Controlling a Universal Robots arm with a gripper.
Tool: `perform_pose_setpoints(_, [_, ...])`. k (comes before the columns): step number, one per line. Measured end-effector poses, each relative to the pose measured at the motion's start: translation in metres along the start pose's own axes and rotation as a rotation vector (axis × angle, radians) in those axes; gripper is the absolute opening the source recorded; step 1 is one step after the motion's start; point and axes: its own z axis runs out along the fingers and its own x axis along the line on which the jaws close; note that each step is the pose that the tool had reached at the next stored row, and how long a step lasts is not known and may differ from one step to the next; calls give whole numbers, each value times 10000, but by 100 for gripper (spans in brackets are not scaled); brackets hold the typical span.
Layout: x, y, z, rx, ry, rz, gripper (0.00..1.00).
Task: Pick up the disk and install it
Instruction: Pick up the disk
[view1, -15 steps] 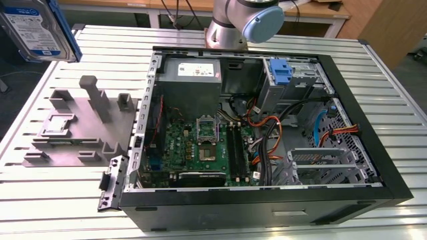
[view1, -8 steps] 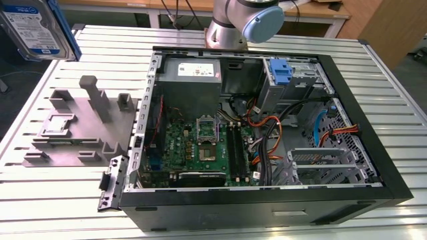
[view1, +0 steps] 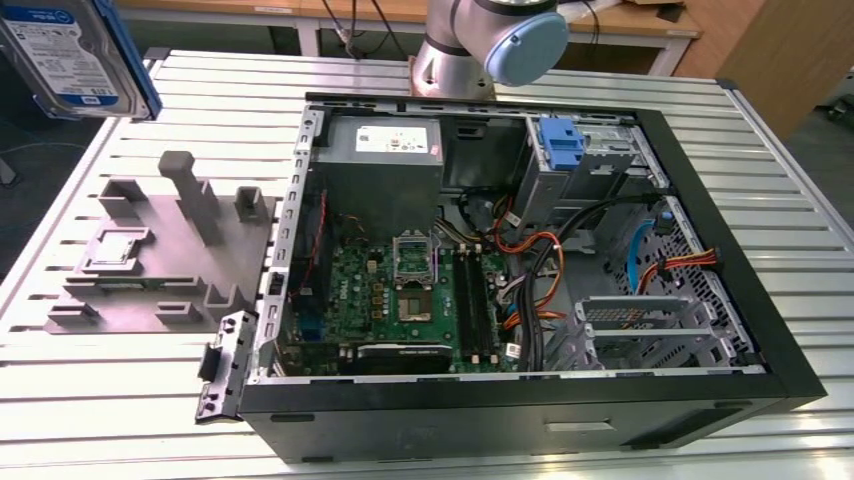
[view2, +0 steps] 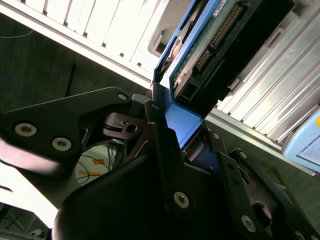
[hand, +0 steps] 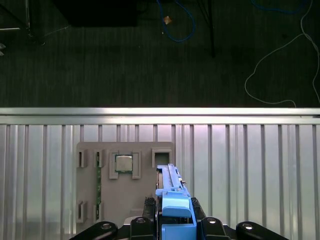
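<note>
The disk, silver with a white-and-blue label and a blue carrier, hangs high at the exterior view's far left, above the table's back corner. In the second wrist view the disk stands out from my gripper, whose black fingers are shut on the blue carrier's end. The first wrist view has the disk edge-on in my gripper, above the grey holder block.
The open computer case lies on the slatted metal table, with a blue bracket on its metal drive bay at the back. The grey holder block sits at the exterior view's left, holding a processor chip. The arm's base stands behind the case.
</note>
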Motion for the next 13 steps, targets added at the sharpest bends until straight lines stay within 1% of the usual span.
perform_pose_setpoints(13, [-2,1,-52,-1,0,0,37])
